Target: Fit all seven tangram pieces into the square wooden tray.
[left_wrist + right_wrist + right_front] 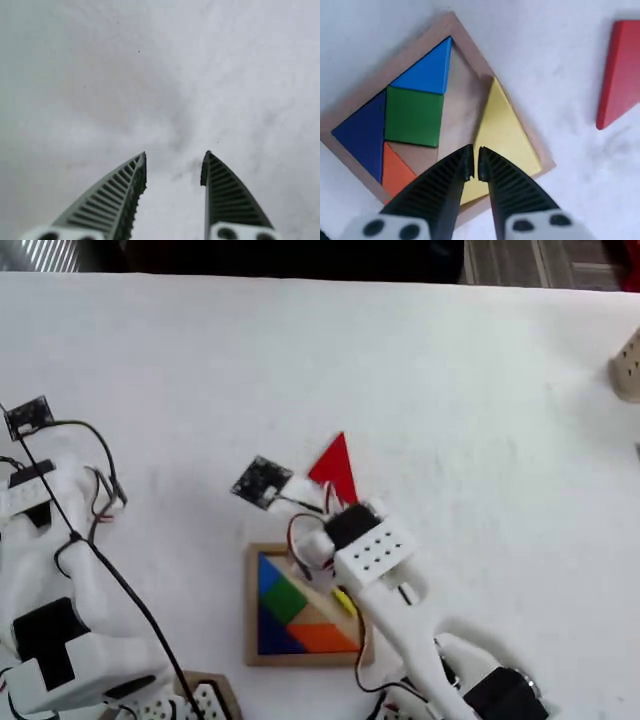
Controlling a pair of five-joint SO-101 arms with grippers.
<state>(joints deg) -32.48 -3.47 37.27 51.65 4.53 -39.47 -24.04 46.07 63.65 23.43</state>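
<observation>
The square wooden tray [250,605] [465,37] holds a light blue triangle [425,70], a green square [414,116], a dark blue triangle [362,135] and an orange parallelogram [395,172]. A yellow triangle [502,135] [343,600] lies at the tray's side, its edge over the rim. My right gripper [474,161] hovers shut over the yellow piece's inner edge, nothing between its fingers. A red triangle [335,468] [620,70] rests on the table just beyond the tray. My left gripper [175,157] is open above bare white table.
The right arm [375,555] reaches over the tray from the near right, with cables and a small black board [262,482] beside it. The left arm [60,640] stands at the left edge. A beige perforated block [627,365] sits far right; a wooden piece [215,695] lies near the front.
</observation>
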